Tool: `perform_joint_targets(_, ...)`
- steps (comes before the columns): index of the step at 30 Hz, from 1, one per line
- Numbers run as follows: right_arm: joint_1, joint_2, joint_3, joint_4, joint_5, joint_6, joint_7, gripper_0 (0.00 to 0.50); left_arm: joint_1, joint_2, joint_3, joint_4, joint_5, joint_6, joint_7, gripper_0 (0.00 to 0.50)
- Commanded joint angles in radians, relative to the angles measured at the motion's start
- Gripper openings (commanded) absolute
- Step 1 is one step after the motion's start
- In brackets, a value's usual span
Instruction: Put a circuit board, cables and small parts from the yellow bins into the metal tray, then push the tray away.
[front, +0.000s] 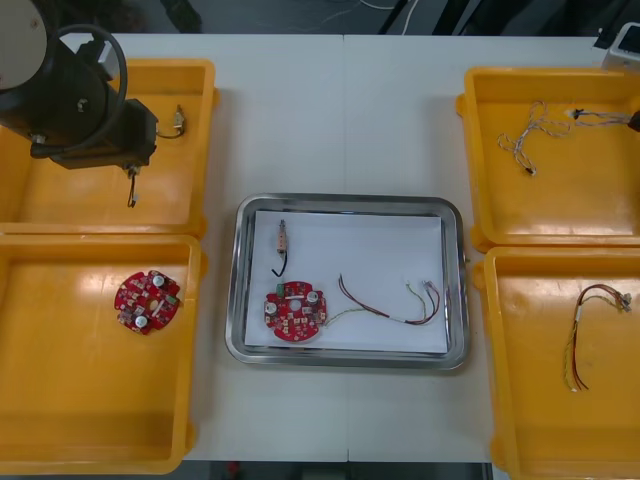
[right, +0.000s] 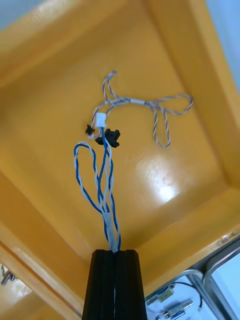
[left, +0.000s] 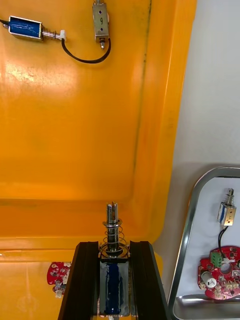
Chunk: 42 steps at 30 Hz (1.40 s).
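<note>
Tray (front: 345, 200) at the table's middle already holds a board (front: 295, 311), a red-yellow cable (front: 385, 300) and a small part (front: 283, 238). Left gripper (left: 114, 246) is clamped on another part (left: 112, 235) over the far left bin (left: 75, 125); right gripper (right: 115, 252) pinches a blue-white cable (right: 102, 185) over the far right bin (right: 165, 185). Both loads apparently have yet to reach the tray, which is not yet pushed away.

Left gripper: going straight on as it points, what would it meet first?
Probably the bare bin floor, touched first by the small part that the left gripper holds. Depth is unclear.
</note>
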Motion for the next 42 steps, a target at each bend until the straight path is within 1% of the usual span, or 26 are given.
perform_joint_targets(1,0.046,-0.007,0.021,-0.129,-0.081,0.006,-0.037,0.000,0.009,-0.012,0.036,-0.033,0.011,0.007,0.098,0.000)
perform_joint_targets(4,0.061,-0.007,0.041,-0.164,-0.128,0.006,-0.045,0.000,0.011,-0.012,0.036,-0.032,0.014,0.007,0.099,0.000)
perform_joint_targets(6,0.069,-0.007,0.062,-0.181,-0.180,0.006,-0.053,0.000,0.009,-0.012,0.037,-0.032,0.014,0.007,0.101,0.000)
perform_joint_targets(9,0.070,-0.007,0.093,-0.195,-0.239,0.006,-0.062,0.000,0.009,-0.012,0.037,-0.032,0.016,0.007,0.102,0.001)
perform_joint_targets(14,0.070,-0.007,0.170,-0.241,-0.300,0.006,-0.080,0.000,0.009,-0.012,0.040,-0.032,0.019,0.007,0.101,0.000)
perform_joint_targets(16,0.070,-0.005,0.208,-0.264,-0.317,0.006,-0.116,0.000,0.009,-0.012,0.042,-0.032,0.019,0.007,0.101,0.000)
perform_joint_targets(18,0.070,0.004,0.254,-0.302,-0.335,0.006,-0.182,0.000,0.009,-0.012,0.043,-0.032,0.020,0.007,0.102,0.000)
perform_joint_targets(23,0.070,0.050,0.355,-0.371,-0.328,0.006,-0.298,0.000,0.011,-0.012,0.043,-0.032,0.020,0.007,0.104,0.000)
perform_joint_targets(24,0.070,0.050,0.355,-0.371,-0.328,0.006,-0.298,0.000,0.011,-0.012,0.043,-0.032,0.020,0.007,0.104,0.000)
perform_joint_targets(26,0.070,0.076,0.403,-0.381,-0.314,0.006,-0.332,0.000,0.009,-0.012,0.042,-0.032,0.022,0.007,0.105,0.000)
perform_joint_targets(29,0.070,0.099,0.453,-0.379,-0.291,0.006,-0.337,0.000,0.009,-0.012,0.043,-0.032,0.024,0.007,0.107,0.000)
perform_joint_targets(32,0.072,0.128,0.532,-0.379,-0.246,0.006,-0.341,0.000,0.009,-0.012,0.043,-0.032,0.025,0.007,0.107,0.001)
perform_joint_targets(35,0.072,0.144,0.584,-0.379,-0.214,0.006,-0.346,0.000,0.009,-0.012,0.042,-0.032,0.025,0.007,0.107,0.000)
perform_joint_targets(36,0.070,0.156,0.615,-0.379,-0.191,0.006,-0.350,0.000,0.009,-0.012,0.042,-0.032,0.025,0.007,0.107,0.000)
perform_joint_targets(37,0.070,0.156,0.615,-0.379,-0.191,0.006,-0.350,0.000,0.009,-0.012,0.042,-0.032,0.025,0.007,0.107,0.000)
perform_joint_targets(39,0.072,0.174,0.659,-0.374,-0.154,-0.003,-0.360,0.000,0.009,-0.012,0.043,-0.033,0.027,0.007,0.107,0.000)
perform_joint_targets(42,0.075,0.188,0.700,-0.356,-0.125,-0.024,-0.367,0.000,0.009,-0.012,0.043,-0.032,0.027,0.007,0.107,0.000)
